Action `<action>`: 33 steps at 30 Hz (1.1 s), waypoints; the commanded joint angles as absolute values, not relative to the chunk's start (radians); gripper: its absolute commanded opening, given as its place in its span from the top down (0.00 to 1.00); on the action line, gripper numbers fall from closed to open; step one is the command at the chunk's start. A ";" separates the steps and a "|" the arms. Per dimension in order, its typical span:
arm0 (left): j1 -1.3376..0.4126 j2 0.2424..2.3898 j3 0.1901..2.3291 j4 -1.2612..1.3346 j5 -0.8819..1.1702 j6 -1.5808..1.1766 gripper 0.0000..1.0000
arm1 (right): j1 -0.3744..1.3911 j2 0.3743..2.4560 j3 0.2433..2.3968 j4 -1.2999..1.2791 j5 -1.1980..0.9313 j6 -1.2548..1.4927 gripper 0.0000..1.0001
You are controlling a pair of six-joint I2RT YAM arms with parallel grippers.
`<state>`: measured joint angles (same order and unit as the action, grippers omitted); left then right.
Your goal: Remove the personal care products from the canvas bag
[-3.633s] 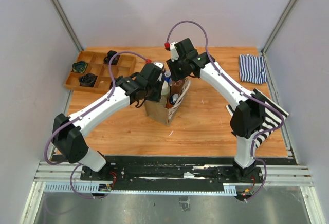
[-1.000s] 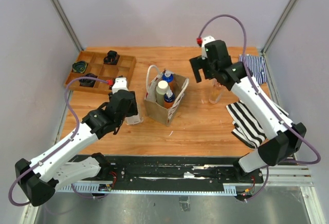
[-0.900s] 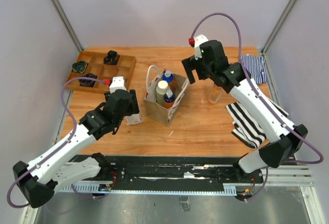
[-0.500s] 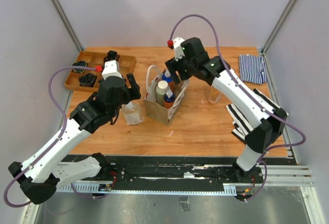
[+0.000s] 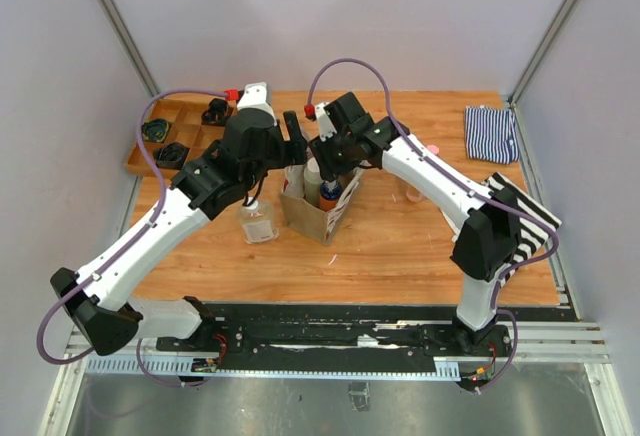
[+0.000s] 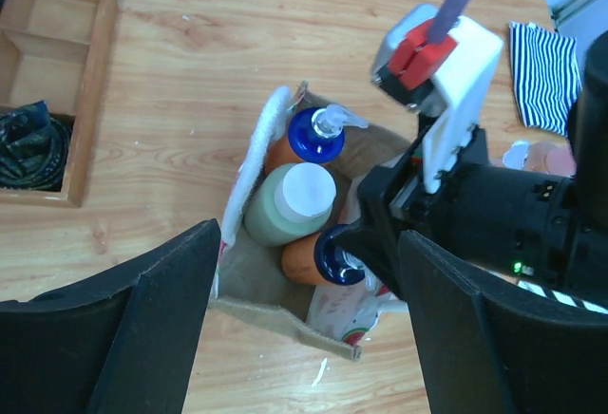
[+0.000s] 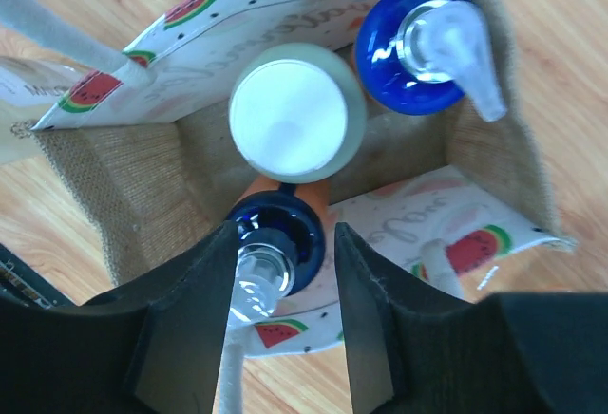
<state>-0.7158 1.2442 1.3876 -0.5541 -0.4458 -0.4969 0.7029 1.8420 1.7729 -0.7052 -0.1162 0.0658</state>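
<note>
The canvas bag [image 5: 312, 218] stands mid-table and holds three bottles. In the right wrist view these are a white-capped pale bottle [image 7: 290, 120], a blue pump bottle [image 7: 423, 48] and an orange bottle with a blue pump cap [image 7: 277, 238]. My right gripper [image 7: 283, 243] is open, its fingers close on either side of that blue cap. My left gripper [image 6: 306, 243] is wide open and empty, hovering above the bag [image 6: 275, 314]. In the top view both grippers, left [image 5: 296, 148] and right [image 5: 325, 161], are over the bag. A clear bottle [image 5: 257, 222] stands on the table left of the bag.
A pink-capped bottle [image 5: 414, 193] stands right of the bag, partly behind my right arm. The wooden tray [image 5: 165, 136] with black objects is at the back left. A striped cloth [image 5: 492, 134] lies at the back right, another [image 5: 522, 228] at the right edge.
My left gripper has left the clear bottle on the table and swung up over the bag. My right gripper has moved left from the pink-capped bottle to the bag, onto the blue cap.
</note>
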 commanded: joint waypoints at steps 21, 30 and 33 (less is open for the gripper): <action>-0.721 1.310 1.392 -0.482 -0.379 -0.489 0.18 | 0.756 1.838 1.711 -0.801 -0.092 0.125 0.66; -0.721 1.325 1.388 -0.470 -0.369 -0.491 0.18 | 0.756 1.840 1.716 -0.818 -0.082 0.116 0.71; -0.721 1.331 1.388 -0.464 -0.364 -0.489 0.18 | 0.755 1.842 1.727 -0.810 -0.074 0.114 0.83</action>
